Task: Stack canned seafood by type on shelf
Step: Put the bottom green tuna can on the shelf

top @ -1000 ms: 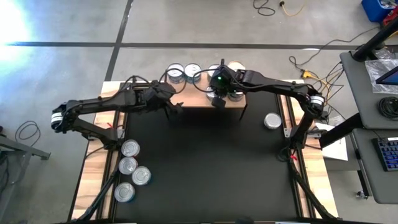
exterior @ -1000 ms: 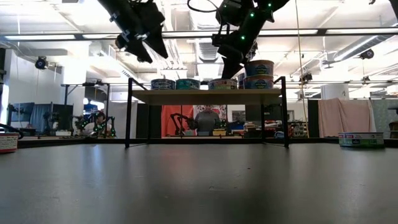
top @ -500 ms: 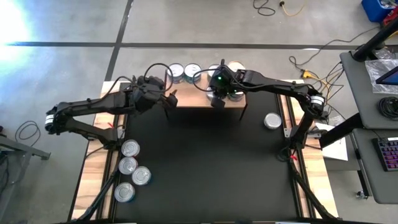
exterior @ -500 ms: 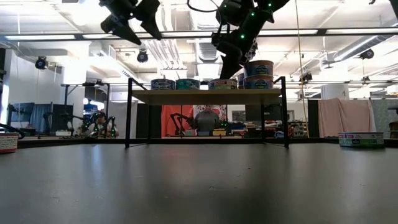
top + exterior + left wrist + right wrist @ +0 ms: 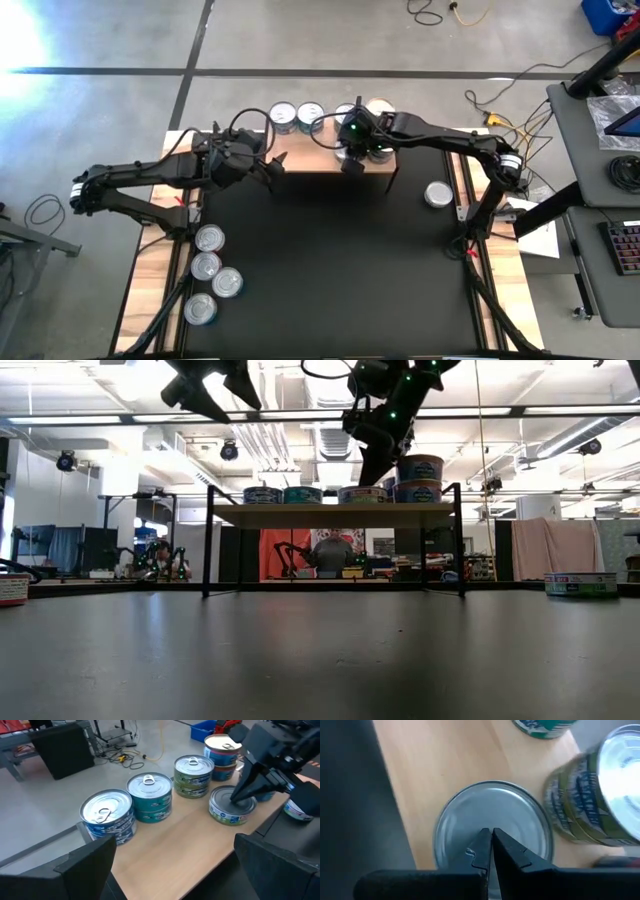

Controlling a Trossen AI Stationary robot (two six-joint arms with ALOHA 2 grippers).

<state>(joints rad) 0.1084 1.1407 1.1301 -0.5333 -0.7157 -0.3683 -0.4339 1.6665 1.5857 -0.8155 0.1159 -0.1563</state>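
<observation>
The shelf [image 5: 312, 168] stands at the table's far edge with its wood top [image 5: 185, 845] showing. Along its far side stand a blue-labelled stack [image 5: 109, 816], a teal stack [image 5: 149, 797], a green stack [image 5: 194, 775] and a red-and-blue stack [image 5: 223, 750]. A single tin [image 5: 231, 806] sits nearer the front. My right gripper [image 5: 349, 163] is shut, and its tips are down on that tin's silver lid [image 5: 492, 820]. My left gripper [image 5: 270, 166] hangs open and holding nothing above the shelf's left end, high in the low view [image 5: 215, 388]. My right gripper sets its shut fingertips [image 5: 239, 795] on the middle of the single tin's lid [image 5: 470, 827]. The fingers come slanting down from above. The tin stands upright on the shelf top, its base on the wood.
Several loose tins [image 5: 207, 265] lie in a row by the mat's left edge, and one tin [image 5: 437, 193] lies by the right edge. The black mat [image 5: 330, 270] between them is bare. People and benches show beyond the table in the low view.
My left gripper has risen and drawn back toward the table's left edge, away from the shelf, rolling as it went; it stays open. My right gripper keeps its place on the tin's lid.
</observation>
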